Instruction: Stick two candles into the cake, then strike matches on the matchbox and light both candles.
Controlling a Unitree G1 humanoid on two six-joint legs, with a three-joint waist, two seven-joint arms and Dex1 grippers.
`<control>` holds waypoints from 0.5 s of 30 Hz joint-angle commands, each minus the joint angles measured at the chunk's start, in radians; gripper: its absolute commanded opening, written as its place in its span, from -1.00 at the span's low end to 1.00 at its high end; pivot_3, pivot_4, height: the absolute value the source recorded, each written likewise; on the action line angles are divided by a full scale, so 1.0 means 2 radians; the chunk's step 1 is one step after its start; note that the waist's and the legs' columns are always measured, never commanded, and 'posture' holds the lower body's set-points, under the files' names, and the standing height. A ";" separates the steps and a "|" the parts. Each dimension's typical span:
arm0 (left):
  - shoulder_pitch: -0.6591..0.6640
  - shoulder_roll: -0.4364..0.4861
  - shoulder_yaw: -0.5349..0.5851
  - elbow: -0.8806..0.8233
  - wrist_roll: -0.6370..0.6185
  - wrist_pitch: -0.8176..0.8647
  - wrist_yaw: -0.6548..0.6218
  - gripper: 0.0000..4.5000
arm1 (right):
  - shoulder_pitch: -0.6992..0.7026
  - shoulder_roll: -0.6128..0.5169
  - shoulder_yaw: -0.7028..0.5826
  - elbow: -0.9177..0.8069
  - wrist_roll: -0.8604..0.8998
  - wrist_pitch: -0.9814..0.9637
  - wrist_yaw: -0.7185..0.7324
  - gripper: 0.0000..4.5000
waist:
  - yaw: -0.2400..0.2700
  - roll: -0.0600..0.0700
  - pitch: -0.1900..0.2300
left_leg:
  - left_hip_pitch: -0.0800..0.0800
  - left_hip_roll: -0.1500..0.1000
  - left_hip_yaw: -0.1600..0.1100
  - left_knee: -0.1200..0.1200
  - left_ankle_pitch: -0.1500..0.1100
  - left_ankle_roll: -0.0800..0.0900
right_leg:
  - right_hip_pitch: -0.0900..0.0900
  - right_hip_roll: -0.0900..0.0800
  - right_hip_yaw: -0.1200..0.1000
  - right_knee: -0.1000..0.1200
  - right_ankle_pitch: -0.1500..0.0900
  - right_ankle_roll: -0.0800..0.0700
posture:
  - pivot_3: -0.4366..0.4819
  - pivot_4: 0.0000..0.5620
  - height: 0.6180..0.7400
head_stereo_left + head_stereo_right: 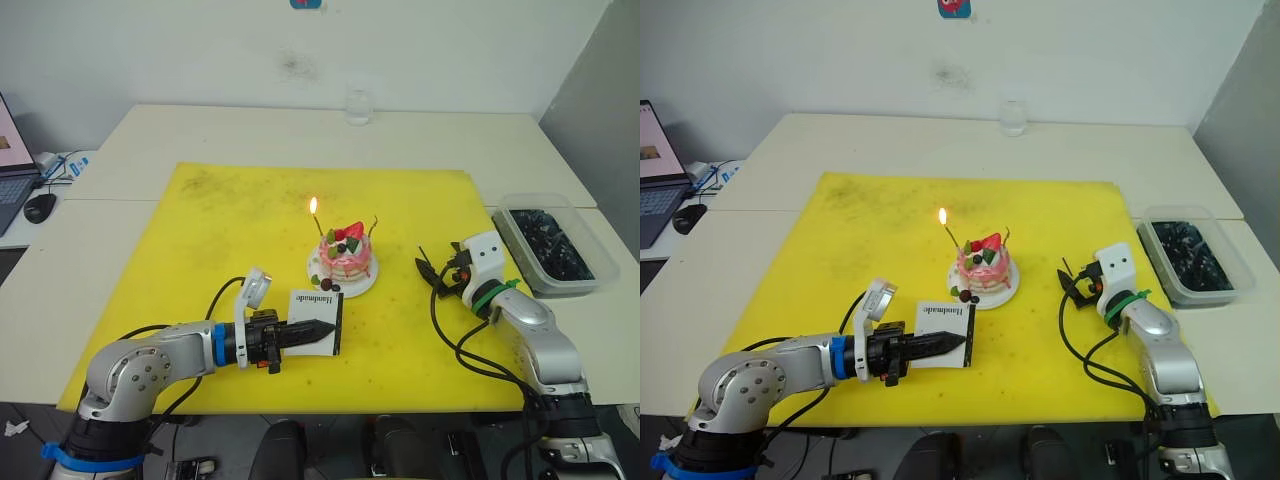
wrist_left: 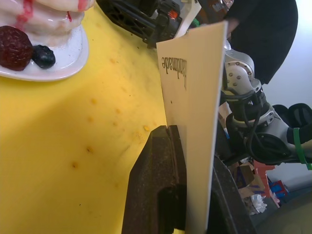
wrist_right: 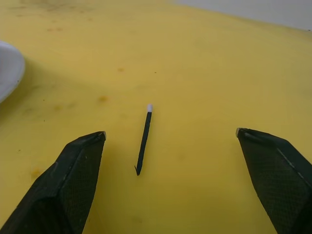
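Observation:
The pink cake (image 1: 345, 259) sits on its white plate (image 1: 366, 284) in the middle of the yellow mat (image 1: 230, 220). Two thin candles stand in it. The left candle (image 1: 319, 226) burns with a small flame (image 1: 313, 205); the right candle (image 1: 374, 227) shows no flame. My left gripper (image 1: 325, 327) is shut on the white matchbox (image 1: 315, 320), holding it on edge just in front of the plate. My right gripper (image 3: 169, 132) hovers open over the mat to the right of the cake. A black match (image 3: 144, 139) with a white tip lies on the mat between its fingers, untouched.
A clear plastic tub (image 1: 550, 240) of dark bits stands on the table right of the mat. A glass (image 1: 358, 104) is at the far edge. A laptop and a mouse (image 1: 40, 207) sit on the table at the far left.

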 commanded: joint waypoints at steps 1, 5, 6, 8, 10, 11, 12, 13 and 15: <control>0.000 0.004 0.008 -0.018 -0.006 -0.006 0.000 -1.00 | -0.016 0.009 0.003 0.015 -0.011 -0.015 -0.011 0.99 | 0.000 0.000 0.000 | 0.000 0.000 0.000 0.000 0.000 0.000 | 0.000 0.000 0.000 0.000 0.000 0.000 | -0.05 -0.47 1.00; -0.003 0.004 0.006 -0.016 -0.003 -0.007 0.000 -1.00 | -0.021 0.013 0.007 0.024 -0.020 -0.003 -0.019 0.72 | 0.000 0.000 0.000 | 0.000 0.000 0.000 0.000 0.000 0.000 | 0.000 0.000 0.000 0.000 0.000 0.000 | -0.05 -0.47 1.00; -0.003 0.004 0.006 -0.016 -0.003 -0.007 0.000 -1.00 | -0.022 0.013 0.008 0.024 -0.021 -0.001 -0.021 0.57 | 0.000 0.000 0.000 | 0.000 0.000 0.000 0.000 0.000 0.000 | 0.000 0.000 0.000 0.000 0.000 0.000 | -0.05 -0.47 1.00; -0.003 0.004 0.006 -0.015 -0.002 -0.007 -0.001 -1.00 | -0.023 0.014 0.012 0.022 -0.024 0.007 -0.025 0.24 | 0.000 0.000 0.000 | 0.000 0.000 0.000 0.000 0.000 0.000 | 0.000 0.000 0.000 0.000 0.000 0.000 | -0.05 -0.47 1.00; -0.003 0.005 0.006 -0.015 -0.002 -0.007 -0.001 -1.00 | -0.024 0.016 0.014 0.016 -0.025 0.025 -0.031 -0.07 | 0.000 0.000 0.000 | 0.000 0.000 0.000 0.000 0.000 0.000 | 0.000 0.000 0.000 0.000 0.000 0.000 | -0.05 -0.47 1.00; -0.003 0.005 0.006 -0.015 -0.002 -0.007 -0.001 -1.00 | -0.025 0.017 0.016 0.013 -0.026 0.035 -0.035 -0.27 | 0.000 0.000 0.000 | 0.000 0.000 0.000 0.000 0.000 0.000 | 0.000 0.000 0.000 0.000 0.000 0.000 | -0.05 -0.47 1.00; -0.003 0.005 0.005 -0.015 -0.001 -0.007 -0.001 -1.00 | -0.025 0.017 0.018 0.009 -0.028 0.043 -0.036 -0.42 | 0.000 0.000 0.000 | 0.000 0.000 0.000 0.000 0.000 0.000 | 0.000 0.000 0.000 0.000 0.000 0.000 | -0.05 -0.47 1.00; -0.003 0.005 0.005 -0.015 -0.001 -0.007 -0.001 -1.00 | -0.025 0.016 0.020 0.005 -0.029 0.051 -0.037 -0.57 | 0.000 0.000 0.000 | 0.000 0.000 0.000 0.000 0.000 0.000 | 0.000 0.000 0.000 0.000 0.000 0.000 | -0.05 -0.47 1.00; -0.003 0.005 0.005 -0.016 -0.001 -0.008 -0.001 -1.00 | -0.025 0.016 0.023 -0.004 -0.030 0.064 -0.039 -0.93 | 0.000 0.000 0.000 | 0.000 0.000 0.000 0.000 0.000 0.000 | 0.000 0.000 0.000 0.000 0.000 0.000 | -0.05 -0.47 1.00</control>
